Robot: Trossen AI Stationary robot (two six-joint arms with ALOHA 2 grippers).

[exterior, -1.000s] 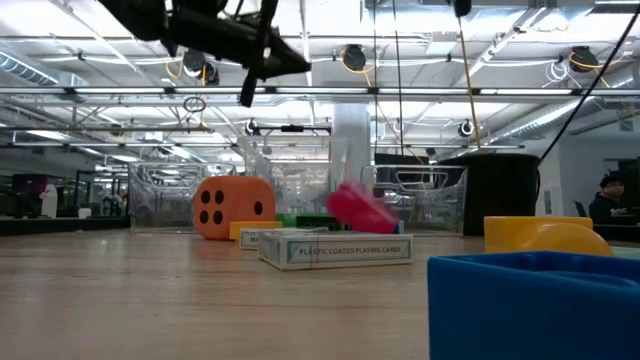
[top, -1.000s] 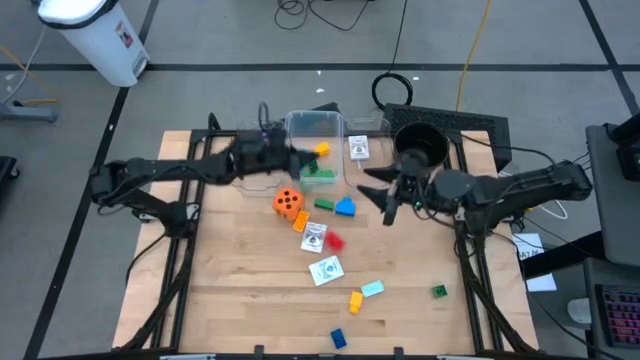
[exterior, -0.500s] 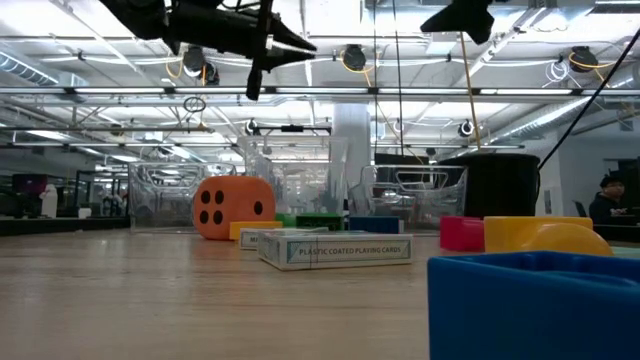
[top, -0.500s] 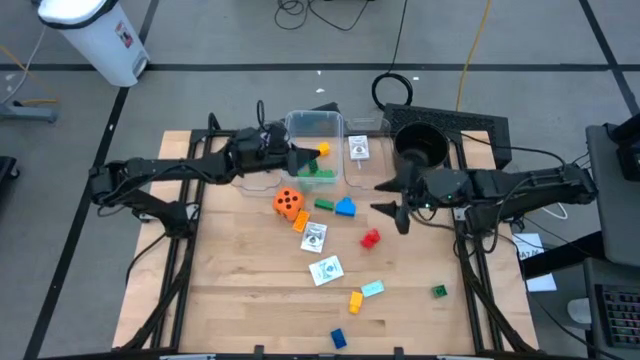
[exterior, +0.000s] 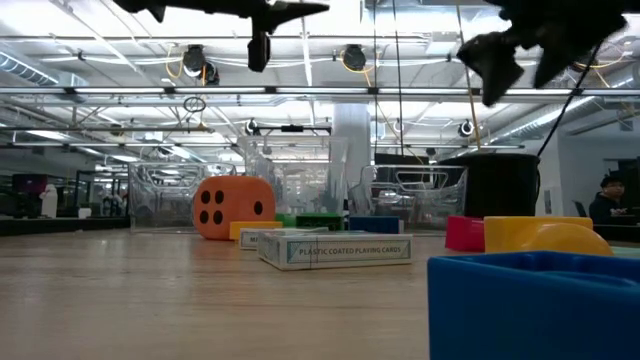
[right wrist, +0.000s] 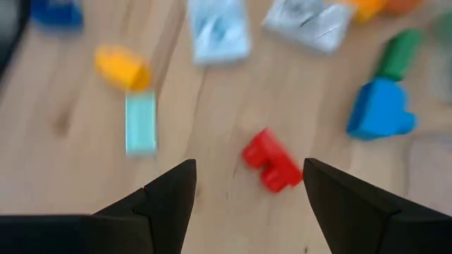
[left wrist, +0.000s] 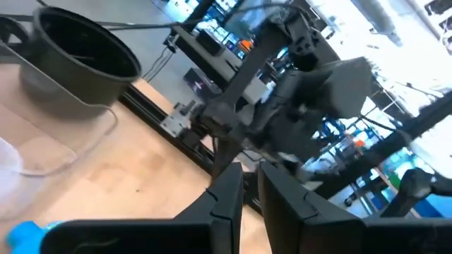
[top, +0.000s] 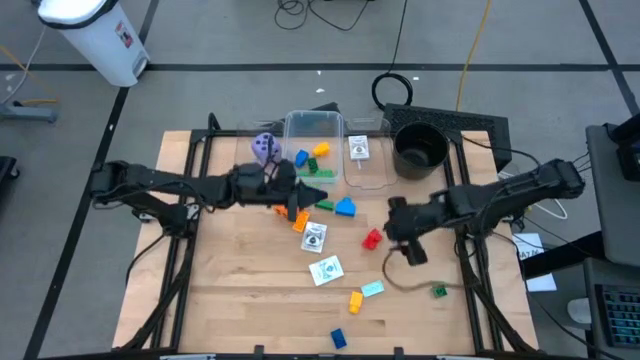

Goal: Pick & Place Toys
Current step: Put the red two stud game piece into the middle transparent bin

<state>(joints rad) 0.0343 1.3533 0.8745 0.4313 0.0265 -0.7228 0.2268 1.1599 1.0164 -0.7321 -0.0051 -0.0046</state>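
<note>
My right gripper (top: 398,235) is open and hangs just right of a red block (top: 372,238); in the right wrist view the red block (right wrist: 272,168) lies on the table ahead of the open fingers, untouched. My left gripper (top: 312,192) is shut and empty, raised above the orange die (exterior: 232,207), which it mostly hides from above. A purple die (top: 264,147) lies left of the clear tub (top: 300,122). A blue block (top: 345,207), a green block (top: 323,205), white cards (top: 326,270), a yellow block (top: 355,300) and a teal block (top: 372,289) lie on the table.
The black pot (top: 420,148) stands at the far right, next to the tub. Blue, orange and green blocks (top: 318,170) lie by the tub's near side, a card (top: 359,148) to its right. A blue block (top: 338,339) and a green block (top: 439,291) lie near the front edge.
The red block was in the air and has come down on the table, ending farther right. My right gripper has gone toward the near edge and tipped down beside it. My left gripper has gone from the tub toward the near edge, over the orange die, uncovering the purple die.
</note>
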